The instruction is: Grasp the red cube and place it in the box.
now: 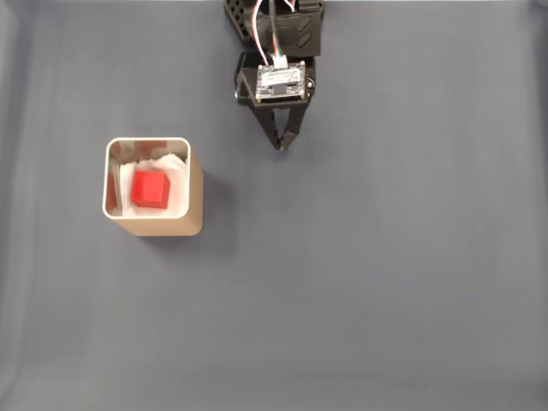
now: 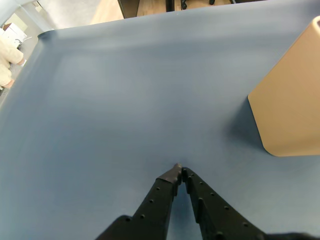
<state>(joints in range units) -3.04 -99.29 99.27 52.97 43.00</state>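
red cube lies inside the tan box on crumpled white lining, at the left of the fixed view on the grey-blue table cover. the black gripper sits well apart from the box near the top centre, its two fingers drawn together at the tips and holding nothing. in the wrist view the gripper points across bare cover with the box wall at the right edge.

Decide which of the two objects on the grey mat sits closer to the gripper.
The tan square box sits closer to the black gripper; the small red cube lies inside it on the white lining, behind the wall.
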